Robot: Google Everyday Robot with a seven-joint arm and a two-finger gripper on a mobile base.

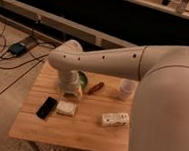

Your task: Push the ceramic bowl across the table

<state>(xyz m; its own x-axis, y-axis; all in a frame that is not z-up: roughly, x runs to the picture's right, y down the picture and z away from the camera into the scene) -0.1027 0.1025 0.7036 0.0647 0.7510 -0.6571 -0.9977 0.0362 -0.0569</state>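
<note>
The ceramic bowl [82, 80], green, sits near the middle of the wooden slatted table [83, 129]; only its right part shows, the rest is hidden behind my arm. My gripper [70, 92] hangs from the white arm's wrist and reaches down right at the bowl's near-left side, well above the table top. The arm itself sweeps in from the right and covers much of the view.
A black phone [46, 107] lies at the front left, a small white packet [66, 108] beside it. A white box [115, 119] lies front right. A small white cup [127, 89] stands at the right. A reddish-brown stick-like item [95, 88] lies beside the bowl. Cables lie on the floor at left.
</note>
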